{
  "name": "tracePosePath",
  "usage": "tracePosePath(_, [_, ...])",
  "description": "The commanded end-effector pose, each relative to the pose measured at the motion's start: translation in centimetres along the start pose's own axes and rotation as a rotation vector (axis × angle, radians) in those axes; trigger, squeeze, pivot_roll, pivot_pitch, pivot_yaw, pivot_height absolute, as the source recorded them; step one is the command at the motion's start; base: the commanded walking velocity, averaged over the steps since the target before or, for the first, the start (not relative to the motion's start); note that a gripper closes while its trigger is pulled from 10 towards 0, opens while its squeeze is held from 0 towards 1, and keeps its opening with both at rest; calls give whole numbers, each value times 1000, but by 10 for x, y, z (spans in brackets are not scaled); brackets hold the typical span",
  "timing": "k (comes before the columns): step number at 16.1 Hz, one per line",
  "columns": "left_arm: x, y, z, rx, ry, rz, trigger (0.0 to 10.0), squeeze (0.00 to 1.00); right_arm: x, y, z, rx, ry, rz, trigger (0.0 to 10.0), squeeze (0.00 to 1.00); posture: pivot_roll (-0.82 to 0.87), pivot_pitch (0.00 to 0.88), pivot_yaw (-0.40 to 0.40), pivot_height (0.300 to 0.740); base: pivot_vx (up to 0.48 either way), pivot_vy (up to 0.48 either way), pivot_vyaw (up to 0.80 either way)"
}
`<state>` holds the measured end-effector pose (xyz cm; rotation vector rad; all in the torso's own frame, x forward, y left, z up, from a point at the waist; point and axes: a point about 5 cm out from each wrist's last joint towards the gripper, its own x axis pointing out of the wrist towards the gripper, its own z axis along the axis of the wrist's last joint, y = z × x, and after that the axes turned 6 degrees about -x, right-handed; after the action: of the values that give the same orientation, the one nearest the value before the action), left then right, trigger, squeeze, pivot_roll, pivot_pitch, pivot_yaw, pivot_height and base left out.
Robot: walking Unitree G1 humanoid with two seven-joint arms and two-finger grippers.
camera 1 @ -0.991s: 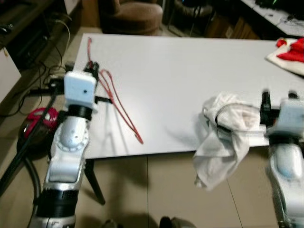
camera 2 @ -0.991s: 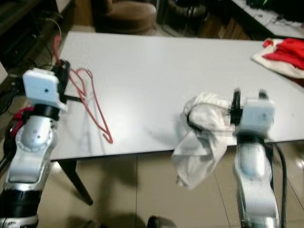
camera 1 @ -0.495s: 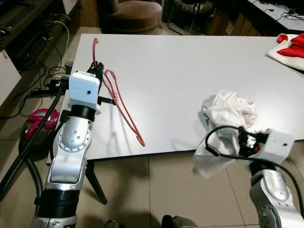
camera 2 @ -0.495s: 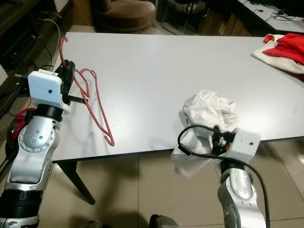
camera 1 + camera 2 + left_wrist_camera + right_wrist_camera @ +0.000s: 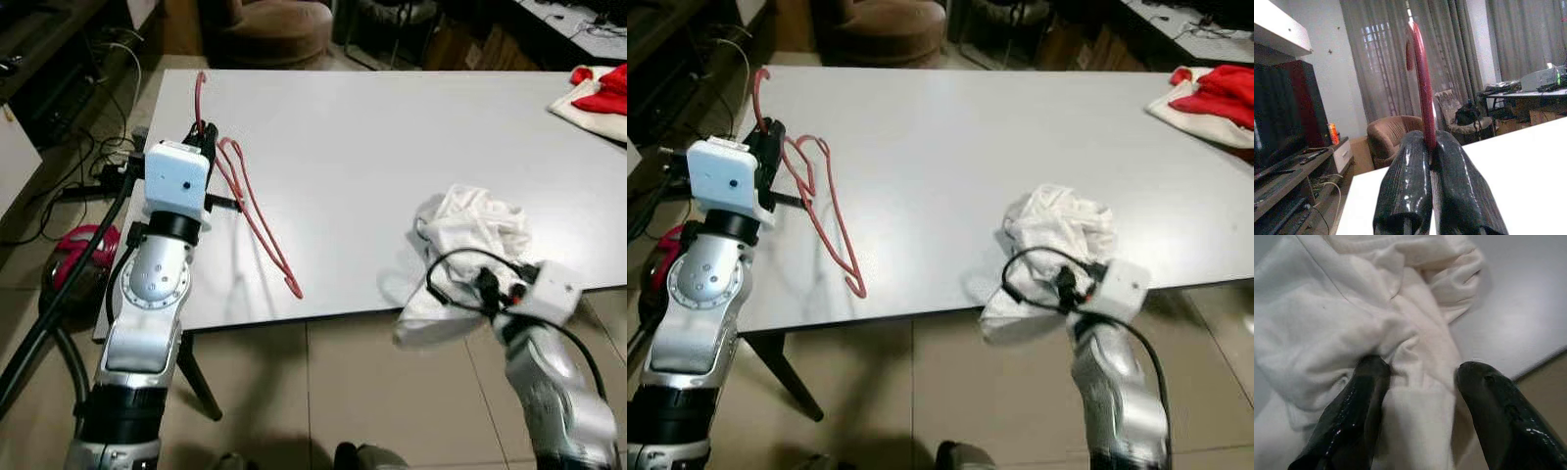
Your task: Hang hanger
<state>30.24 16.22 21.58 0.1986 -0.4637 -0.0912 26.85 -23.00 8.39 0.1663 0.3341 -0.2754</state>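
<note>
While clamped on red hanger (image 5: pixel 1420 83), left pincer (image 5: pixel 1431 161); right pincer (image 5: pixel 1420 382) spread over white cloth (image 5: pixel 1347 308)

Right gripper (image 5: pixel 1418 382) dropped to the table edge — now spread open around the white cloth (image 5: pixel 470 235).

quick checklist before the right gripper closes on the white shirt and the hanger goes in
1. Left gripper shut on the red hanger: ok.
2. Hanger lifted off the white table: ok, it is held in the air.
3. Right gripper open around the white shirt: ok.
4. Fabric between its fingers: ok.
5. Shirt fully on the table: not ok, part hangs over the near edge.
6. Collar opening located: cannot tell, shirt is crumpled.
</note>
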Motion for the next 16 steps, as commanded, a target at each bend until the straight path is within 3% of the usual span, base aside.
tracePosePath(1, [5, -3, 8, 3, -35, -20, 10000, 0, 5, -10, -1, -2, 19, -26, 10000, 0, -91, 74, -30, 740, 0, 0, 0])
tracePosePath(6, [3, -7, 10, 1, -38, -37, 10000, 0, 49, -30, -1, -213, 95, -30, 10000, 0, -66, 87, -30, 740, 0, 0, 0])
tracePosePath(8, [2, -8, 8, 4, -29, -46, 10000, 0, 66, -34, 15, -356, 86, -29, 10000, 0, -61, 90, -27, 740, 0, 0, 0])
tracePosePath(9, [3, -9, 8, 3, -29, -47, 10000, 0, 70, -33, 22, -373, 71, -26, 10000, 0, -57, 94, -27, 740, 0, 0, 0])
tracePosePath(14, [2, -8, 7, 14, -16, -53, 10000, 0, 85, 2, 102, -537, -208, 12, 10000, 0, -42, 106, -25, 740, 0, 0, 0])
tracePosePath(16, [2, -10, 7, 17, -15, -56, 10000, 0, 85, 14, 118, -444, -269, 20, 10000, 0, -32, 107, -37, 740, 0, 0, 0])
